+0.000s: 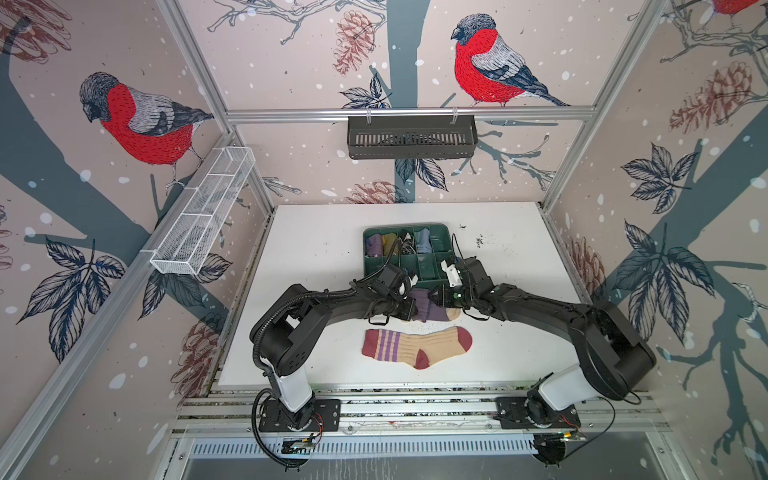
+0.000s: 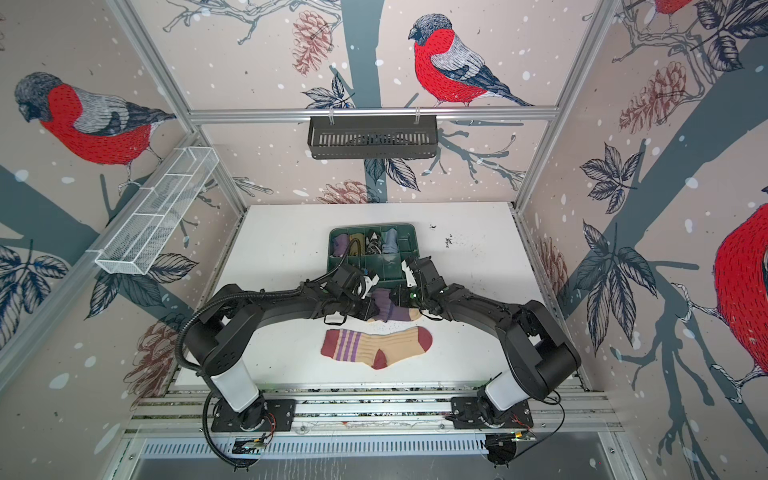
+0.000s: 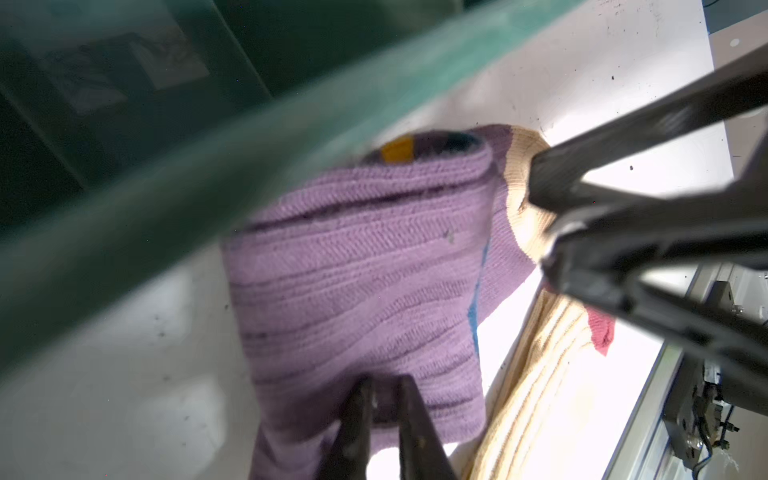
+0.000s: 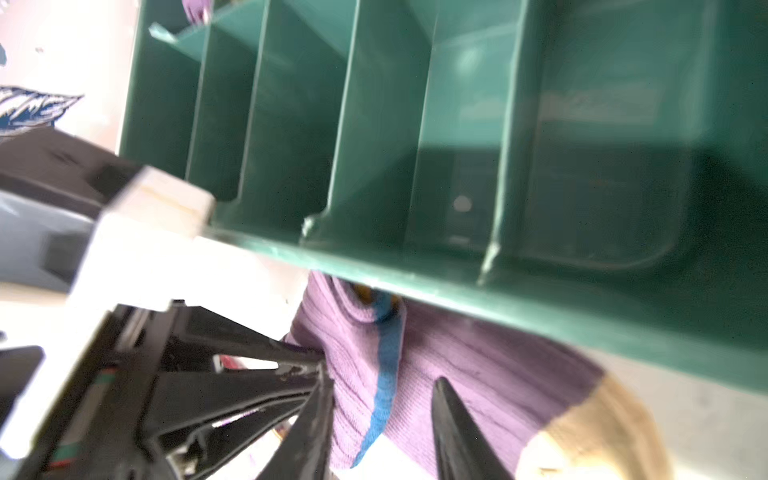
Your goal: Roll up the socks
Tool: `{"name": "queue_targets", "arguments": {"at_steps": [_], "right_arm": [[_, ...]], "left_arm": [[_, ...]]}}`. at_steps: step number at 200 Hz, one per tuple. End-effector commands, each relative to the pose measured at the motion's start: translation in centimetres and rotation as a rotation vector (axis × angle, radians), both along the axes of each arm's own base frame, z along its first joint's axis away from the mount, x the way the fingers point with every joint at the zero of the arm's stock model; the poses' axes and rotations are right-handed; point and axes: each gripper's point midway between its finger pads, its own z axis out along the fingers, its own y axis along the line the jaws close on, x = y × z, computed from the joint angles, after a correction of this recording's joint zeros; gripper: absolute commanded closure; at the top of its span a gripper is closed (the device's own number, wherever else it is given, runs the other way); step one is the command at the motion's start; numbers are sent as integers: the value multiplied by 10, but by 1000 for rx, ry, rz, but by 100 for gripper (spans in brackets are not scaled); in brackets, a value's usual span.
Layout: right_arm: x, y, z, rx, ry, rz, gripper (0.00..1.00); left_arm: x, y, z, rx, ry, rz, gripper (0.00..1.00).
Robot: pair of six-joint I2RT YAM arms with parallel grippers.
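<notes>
As my left gripper (image 3: 384, 386) pinches the folded purple sock (image 1: 424, 309), mid-frame in both top views above the flat tan sock (image 1: 415, 345), my half-open, empty right gripper (image 4: 384, 378) should press the fold tight.

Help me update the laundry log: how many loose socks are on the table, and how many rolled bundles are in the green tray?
Loose socks: 2 (purple sock, tan striped sock)
Rolled bundles in the green tray: 4 (mauve, olive, black-white, light blue)
Total: 6

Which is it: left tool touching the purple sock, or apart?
Touching. Left wrist view shows the left tool pinching a fold of the purple sock.
</notes>
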Motion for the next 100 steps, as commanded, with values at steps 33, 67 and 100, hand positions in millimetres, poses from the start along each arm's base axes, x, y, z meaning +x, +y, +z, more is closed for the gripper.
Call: {"name": "queue_targets", "arguments": {"at_steps": [33,67,100], "right_arm": [[28,5,0,-46,-41,-18,73],[43,14,0,-41,-53,-20,74],[51,22,3,-9,-60,-25,74]], "left_arm": [[4,3,0,14,-24,10,85],[3,3,2,13,-32,17,85],[1,0,2,31,-58,19,85]]}}
